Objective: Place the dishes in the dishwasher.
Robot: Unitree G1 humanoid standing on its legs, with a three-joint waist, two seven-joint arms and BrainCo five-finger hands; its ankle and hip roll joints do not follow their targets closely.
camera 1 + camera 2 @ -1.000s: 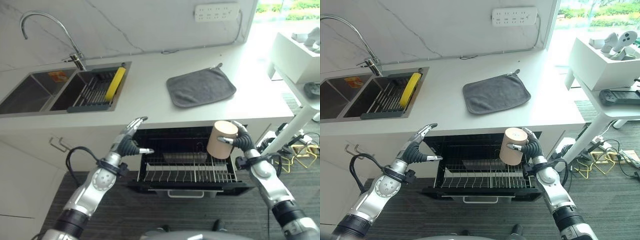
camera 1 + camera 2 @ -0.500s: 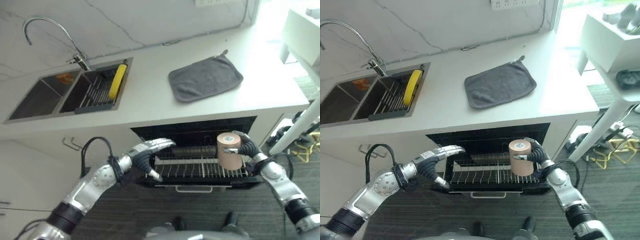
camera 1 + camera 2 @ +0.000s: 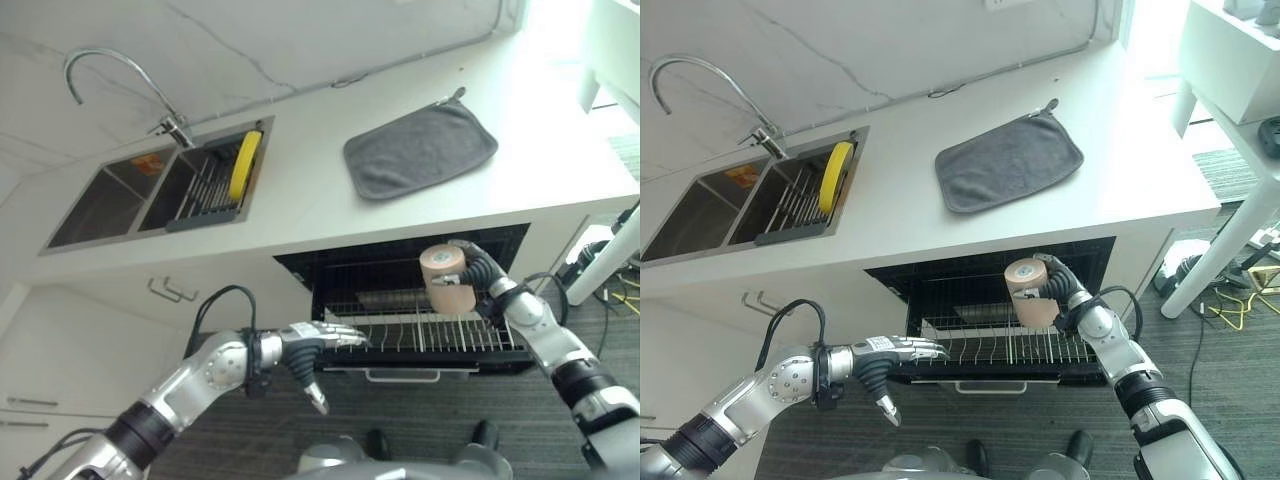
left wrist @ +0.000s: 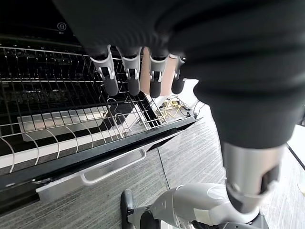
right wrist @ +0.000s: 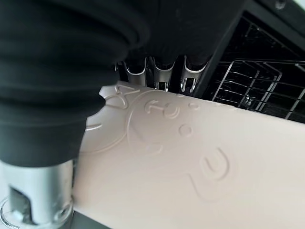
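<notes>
A beige cup (image 3: 447, 280) with an embossed pattern (image 5: 190, 167) is held upside down in my right hand (image 3: 480, 272), whose fingers (image 5: 157, 71) and thumb curl round it. It hangs just above the right part of the pulled-out wire rack (image 3: 420, 335) of the dishwasher (image 3: 400, 262) under the counter. My left hand (image 3: 310, 345) is low at the rack's front left corner, open, with its straight fingers (image 4: 128, 71) stretched over the wires and the thumb pointing down. A flat metal dish lies deep in the rack (image 4: 57, 121).
The drawer's front handle (image 4: 112, 167) runs below the rack. On the white counter (image 3: 300, 200) lies a grey cloth (image 3: 420, 150). The sink (image 3: 130, 195) at the left holds a drain rack with a yellow dish (image 3: 243, 165). A white table leg (image 3: 1215, 250) stands at the right.
The camera has tilted and shifted. My left hand has dropped and reached right to the rack's front left corner, fingers flattened. The right hand still holds the cup over the rack.
</notes>
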